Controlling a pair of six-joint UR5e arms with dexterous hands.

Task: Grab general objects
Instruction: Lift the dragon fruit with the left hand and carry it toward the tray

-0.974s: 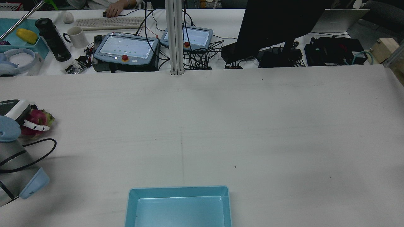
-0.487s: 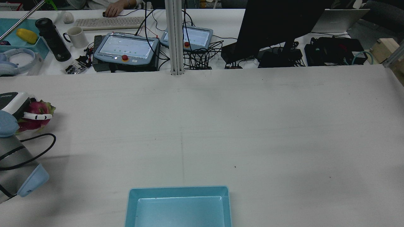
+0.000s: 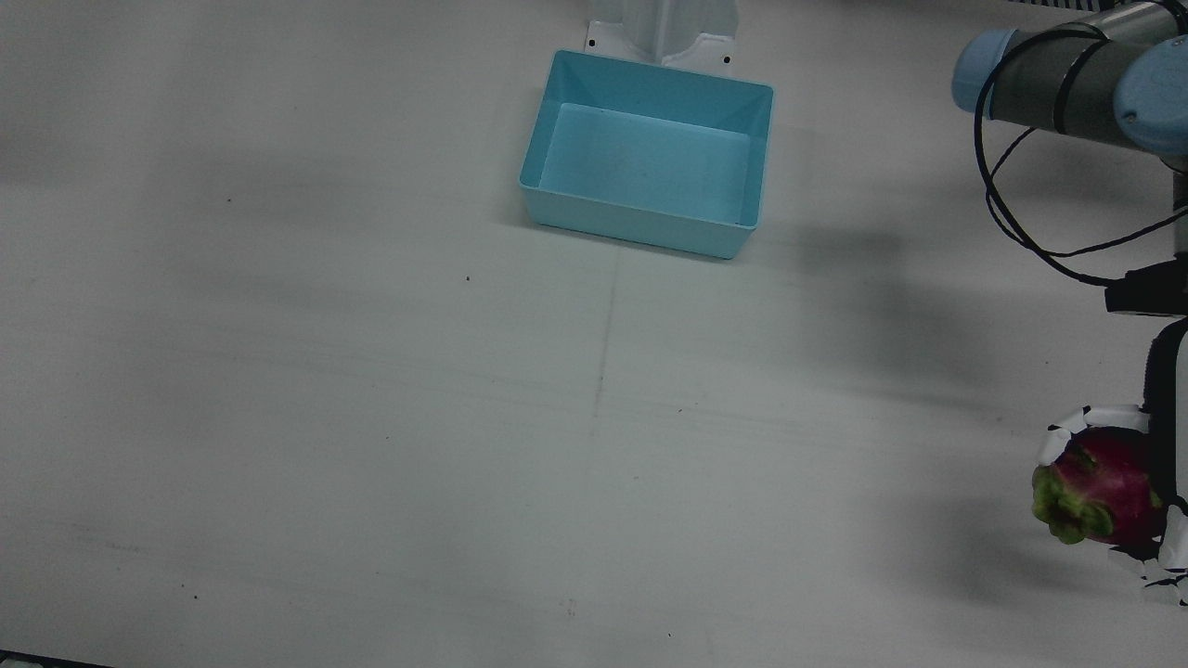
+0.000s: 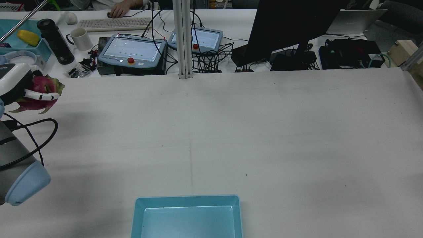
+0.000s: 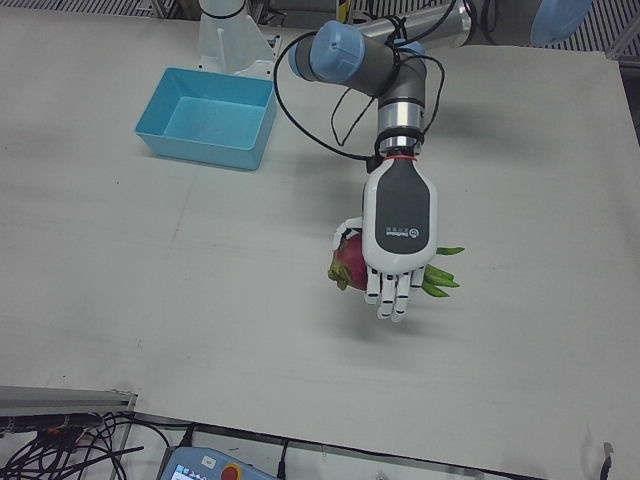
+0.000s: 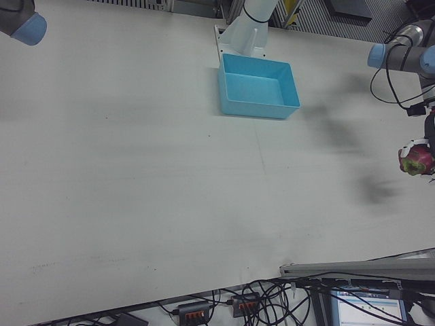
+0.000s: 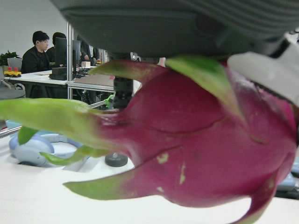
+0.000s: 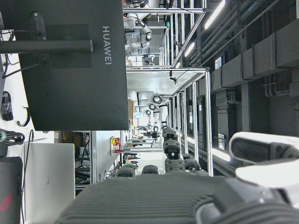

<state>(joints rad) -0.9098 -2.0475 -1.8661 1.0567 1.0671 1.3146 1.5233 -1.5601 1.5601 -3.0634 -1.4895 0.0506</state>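
Observation:
A pink dragon fruit with green scales is held in my left hand, which is shut around it above the table. In the rear view the fruit and hand are at the far left edge. In the front view the fruit is at the right edge, with white fingers around it. It fills the left hand view. Its shadow lies apart from it on the table, so it is off the surface. My right hand shows only in its own view, facing a monitor, holding nothing.
A light blue empty bin stands near the robot's side at mid-table, also in the rear view. The left arm's black cable hangs in a loop. Pendants, cables and a monitor lie beyond the far table edge.
My left hand has risen with the dragon fruit in it, moving up in the rear view toward the far table edge. The arm's elbow shifted with it.

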